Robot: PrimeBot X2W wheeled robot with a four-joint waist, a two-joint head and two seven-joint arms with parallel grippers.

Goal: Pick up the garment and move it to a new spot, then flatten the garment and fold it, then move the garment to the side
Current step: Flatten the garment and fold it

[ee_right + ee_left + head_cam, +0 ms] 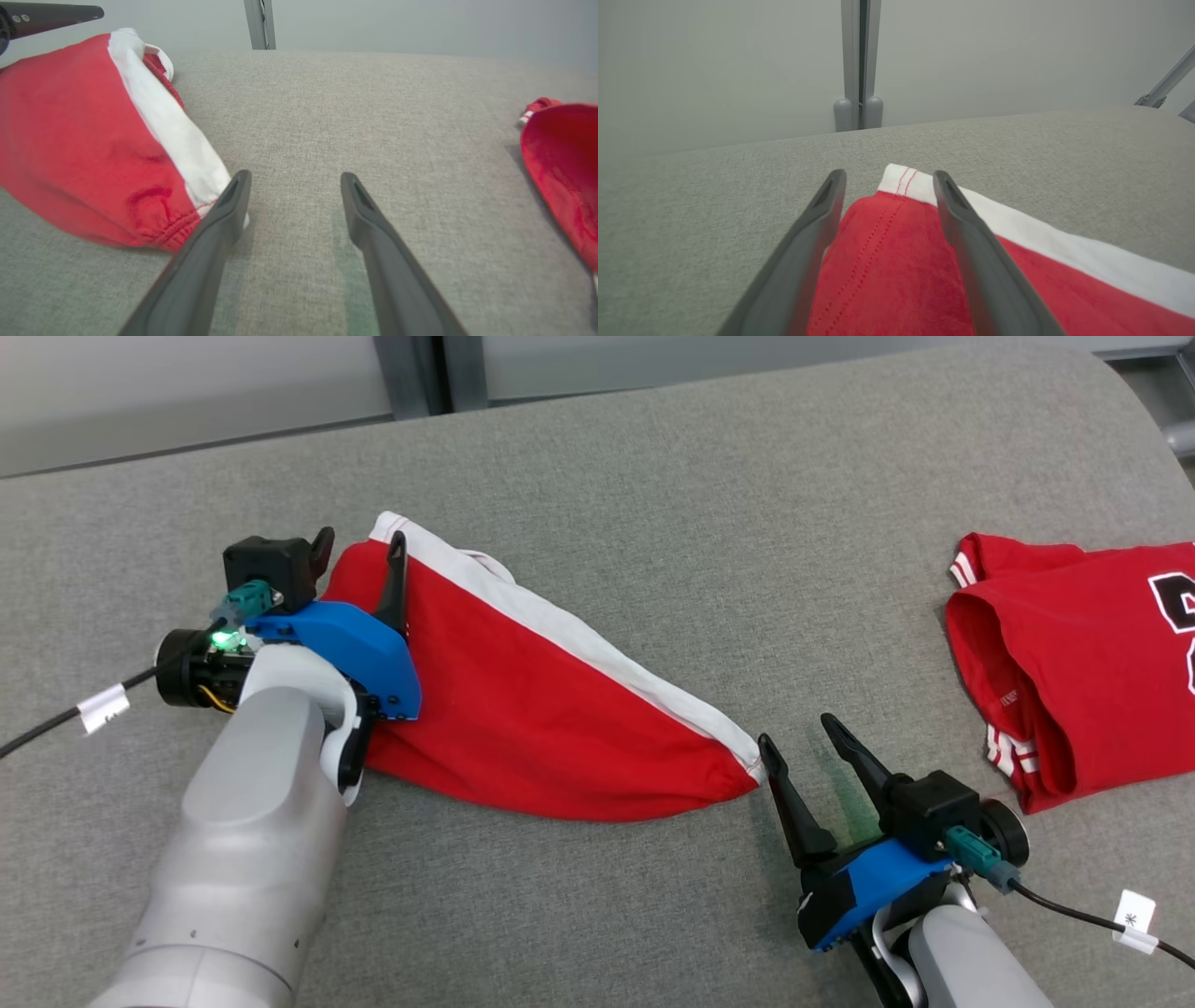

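Grey fabric-covered desk [672, 467], far right corner rounded; behind its far edge, a pale grey wall [714, 65] with a vertical metal post [859, 56].

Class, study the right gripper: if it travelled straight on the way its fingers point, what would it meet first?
Mostly bare grey surface; the way looks free for the right gripper. One finger may graze the red garment at its white-edged corner; depth is unclear.

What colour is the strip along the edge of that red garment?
The strip is white, clearest in the head view.
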